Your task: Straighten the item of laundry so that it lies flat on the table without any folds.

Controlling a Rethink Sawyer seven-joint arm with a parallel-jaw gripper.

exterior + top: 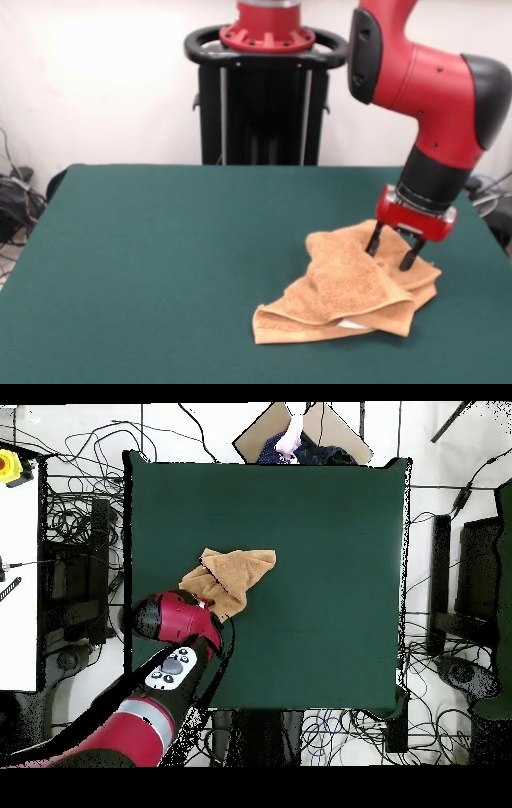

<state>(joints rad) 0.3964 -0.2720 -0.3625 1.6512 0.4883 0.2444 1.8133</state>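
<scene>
Nowhere near flat yet: towel (350,286) heaped in a rumpled wedge on the near right part of the table (160,272), several layers folded over one another, a raised ridge running up its middle, a sliver of white tag peeking from under the near edge. From above, same towel (233,577) bunched toward one side edge of the green table (320,584), most of the felt bare. Whole job of spreading and smoothing apparently left to do.

Just behind the ridge, gripper (393,250) lowered onto the far right portion of the cloth, two dark fingers (374,238) spread apart, tips touching or sinking into the terry; no cloth visibly pinched between them, though contact at the very tips hard to make out. Probably poised to take hold of an upper layer.

Farther back, red arm (428,84) bending down from the upper right, wrist tilted slightly toward the towel. Beyond the table's far edge, black pedestal (264,104) against a white wall.
</scene>
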